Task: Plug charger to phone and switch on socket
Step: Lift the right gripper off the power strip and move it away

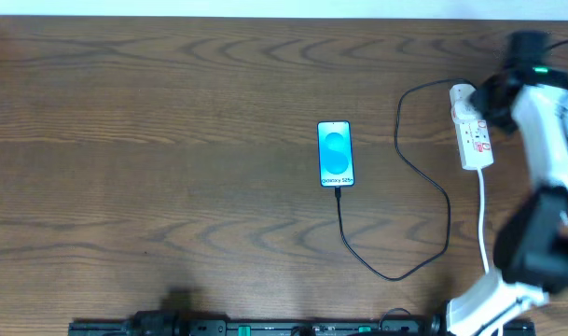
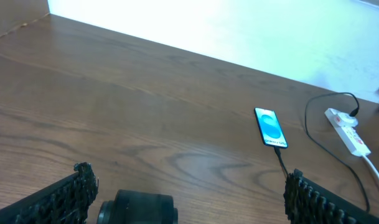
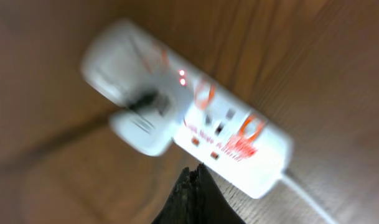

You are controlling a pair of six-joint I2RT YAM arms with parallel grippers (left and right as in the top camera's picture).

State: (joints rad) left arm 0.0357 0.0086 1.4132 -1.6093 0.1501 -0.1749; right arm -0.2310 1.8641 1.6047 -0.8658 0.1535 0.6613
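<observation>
- The desk [image 1: 172, 140] is dark brown wood with a strong grain of long streaks and looping swirls. It fills almost the whole overhead view.
- In the left wrist view, a soft pale sheen lies across the middle of the desk.
- In the right wrist view the desk shows only as a blurred brown ground.
- A white wall [image 2: 239, 31] runs along the far edge of the desk. It is plain and brightly lit, and shows in the overhead view as a thin pale strip along the top.
- A brown surface [image 2: 15, 12] stands beyond the far left corner of the desk. What it is cannot be told.
- A faint dark shadow [image 1: 181, 301] lies on the desk near its near edge, left of the middle.
</observation>
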